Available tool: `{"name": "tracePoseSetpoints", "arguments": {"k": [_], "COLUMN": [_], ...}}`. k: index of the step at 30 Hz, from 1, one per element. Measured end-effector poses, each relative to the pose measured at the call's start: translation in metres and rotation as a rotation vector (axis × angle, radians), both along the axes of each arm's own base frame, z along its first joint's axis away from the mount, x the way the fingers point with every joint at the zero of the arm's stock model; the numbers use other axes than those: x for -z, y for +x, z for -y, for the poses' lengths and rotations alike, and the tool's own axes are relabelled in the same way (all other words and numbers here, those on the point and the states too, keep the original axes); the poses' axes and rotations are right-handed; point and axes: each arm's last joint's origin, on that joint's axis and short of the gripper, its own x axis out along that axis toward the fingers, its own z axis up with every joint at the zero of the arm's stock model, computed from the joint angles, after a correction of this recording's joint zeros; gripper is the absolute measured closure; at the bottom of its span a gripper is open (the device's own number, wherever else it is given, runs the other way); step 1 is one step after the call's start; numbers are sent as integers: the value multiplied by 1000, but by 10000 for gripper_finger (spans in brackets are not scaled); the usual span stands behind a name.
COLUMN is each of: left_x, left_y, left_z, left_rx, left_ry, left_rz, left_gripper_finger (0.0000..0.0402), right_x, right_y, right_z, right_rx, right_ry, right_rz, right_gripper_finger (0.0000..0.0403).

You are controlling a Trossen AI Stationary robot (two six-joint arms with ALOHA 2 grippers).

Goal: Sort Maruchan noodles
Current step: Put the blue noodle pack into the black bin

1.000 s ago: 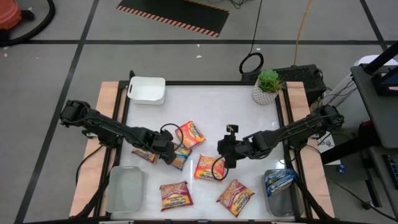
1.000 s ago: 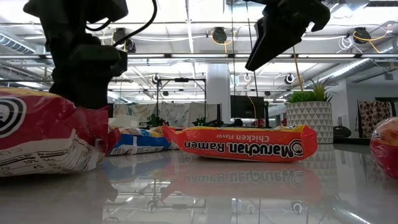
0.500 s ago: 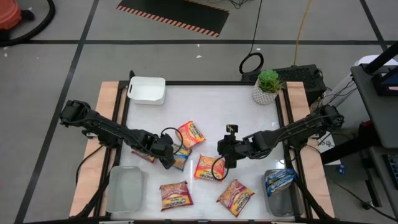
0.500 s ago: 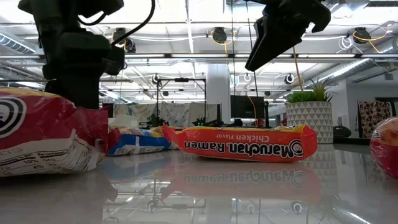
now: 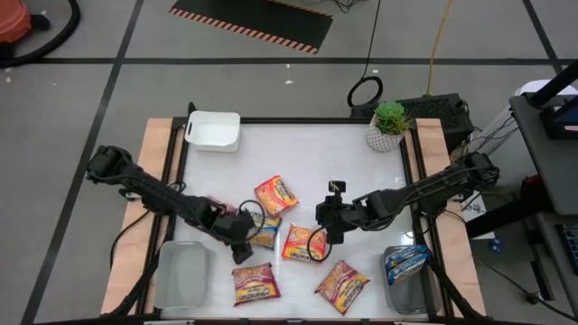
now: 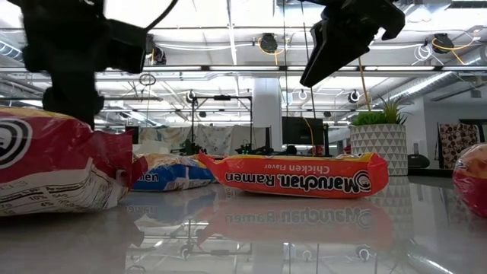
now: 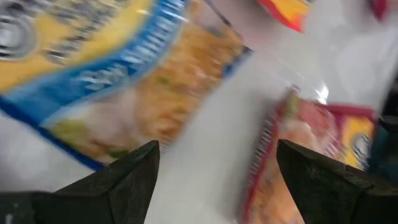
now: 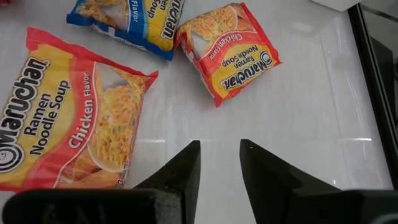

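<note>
A: From the high view, what was the risk?

B: The left gripper (image 5: pixel 242 255) hung open and empty among crowded packets. It was near the blue packet (image 5: pixel 264 233) and just above the dark red packet (image 5: pixel 256 283). Coming down there, it could have nudged a neighbour or pinched two wrappers at once. The right gripper (image 5: pixel 326 233) hovered at the edge of the orange packet (image 5: pixel 305 244), jaws narrow, holding nothing.

A: And the low view?

B: The orange packet (image 6: pixel 295 176) lay flat on the table (image 6: pixel 304 236), the right gripper (image 6: pixel 310 76) well above it. Slick plastic on a glossy top would likely slide rather than lift.

A: Left wrist?

B: Blurred; the blue packet (image 7: pixel 118 74) lay ahead of the spread fingers (image 7: pixel 118 177), a red-edged one beside it.

A: Right wrist?

B: The fingers (image 8: pixel 180 171) stood narrowly apart over bare table, the orange packet (image 8: pixel 68 118) to one side, not between them.
</note>
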Motion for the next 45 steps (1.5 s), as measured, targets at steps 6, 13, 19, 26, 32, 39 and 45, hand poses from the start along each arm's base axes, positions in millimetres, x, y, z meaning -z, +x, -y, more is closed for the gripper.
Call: {"name": "tracePoseSetpoints", "arguments": {"k": [6,13,19,26,32,39,45], "left_x": [-3,-1,4,6,9,18,19], "left_y": [-1,7,5,3,2,-4,-4], "left_z": [11,-23,-52,-63,-68,-71,-72], "left_rx": [124,-26,-155,-248,-241,-238,-235], "left_ry": [1,128,220,219,277,279,243], "left_rz": [44,24,-79,-126,-119,-157,-153], "left_gripper_finger": [76,76,76,76,76,76,77], "right_x": [0,0,1,1,1,1,1], "right_y": [0,0,-1,-2,-2,-3,-3], "right_z": [0,0,0,0,0,-3,-3], "right_rx": [-3,-11,-10,-2,6,-4,-4], "right_ry": [-2,-8,-10,-9,-1,0,0], "right_rz": [-2,-5,-16,-27,-23,-23,-22], "right_gripper_finger": [298,298,298,298,298,298,298]}}
